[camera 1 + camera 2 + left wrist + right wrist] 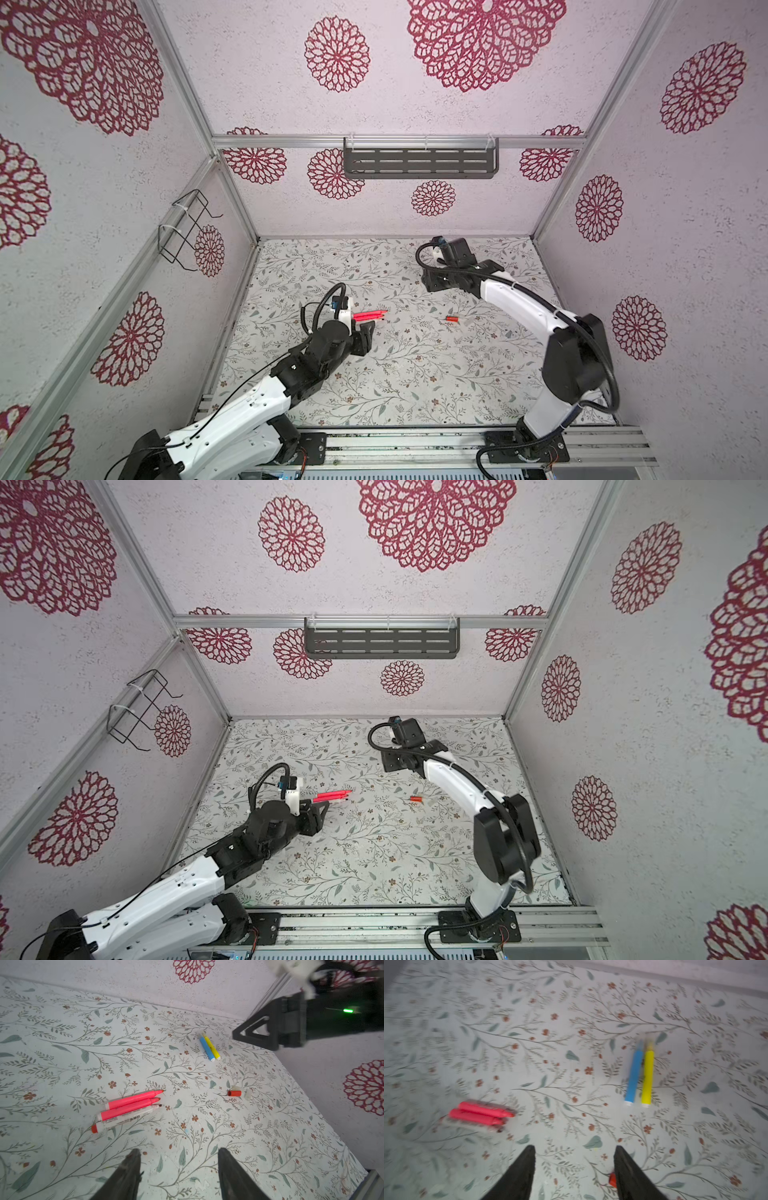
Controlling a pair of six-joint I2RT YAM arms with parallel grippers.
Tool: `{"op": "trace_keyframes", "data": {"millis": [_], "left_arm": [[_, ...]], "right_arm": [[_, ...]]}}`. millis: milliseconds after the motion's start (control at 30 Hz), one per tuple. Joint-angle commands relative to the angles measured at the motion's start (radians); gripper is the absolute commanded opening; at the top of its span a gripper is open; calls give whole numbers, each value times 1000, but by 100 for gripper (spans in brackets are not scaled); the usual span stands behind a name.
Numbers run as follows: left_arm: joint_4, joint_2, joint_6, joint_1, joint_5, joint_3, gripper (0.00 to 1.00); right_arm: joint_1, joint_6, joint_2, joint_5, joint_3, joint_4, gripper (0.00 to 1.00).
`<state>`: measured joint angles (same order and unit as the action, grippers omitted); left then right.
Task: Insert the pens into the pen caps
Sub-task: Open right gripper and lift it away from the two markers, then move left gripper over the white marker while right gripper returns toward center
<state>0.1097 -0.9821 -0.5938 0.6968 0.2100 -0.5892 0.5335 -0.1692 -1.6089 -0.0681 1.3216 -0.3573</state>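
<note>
- Pinkish-red pens (133, 1098), two, and white pen (126, 1119): side by side, touching, flat on table (415, 374).
- Red cap (452, 319), clear caps (247, 1095) just beside it: at 3 o'clock of those pens in both top views.
- Blue pen (634, 1076), yellow pen (647, 1077): paired, touching.
- Left gripper (178, 1150): at 6 o'clock of the pinkish-red pens, jaws wide, empty.
- Right gripper (574, 1147): jaws wide, empty, red cap beside one finger.

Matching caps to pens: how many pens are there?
5. A pink pen, a second pink pen and a white pen lie side by side; a blue pen and a yellow pen lie paired, apart. None seems hidden.
</note>
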Motion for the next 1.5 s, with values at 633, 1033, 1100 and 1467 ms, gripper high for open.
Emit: {"op": "trace_keyframes", "data": {"millis": [633,1033,1100,1467], "left_arm": [[61,-525,92,-327,-273,-223,62],[26,-636,108,-384,-346,-260,62],[25,-652,108,-384,-352,-265,61],[37,-694,123,-383,-353,-287,61]], "right_arm": [[29,-150,688,-269,-762,402,75],[40,-233,758,-266,-890,472,75],[44,-237,758,-266,-891,474,75],[54,-252,760,-268,-887,480,74]]}}
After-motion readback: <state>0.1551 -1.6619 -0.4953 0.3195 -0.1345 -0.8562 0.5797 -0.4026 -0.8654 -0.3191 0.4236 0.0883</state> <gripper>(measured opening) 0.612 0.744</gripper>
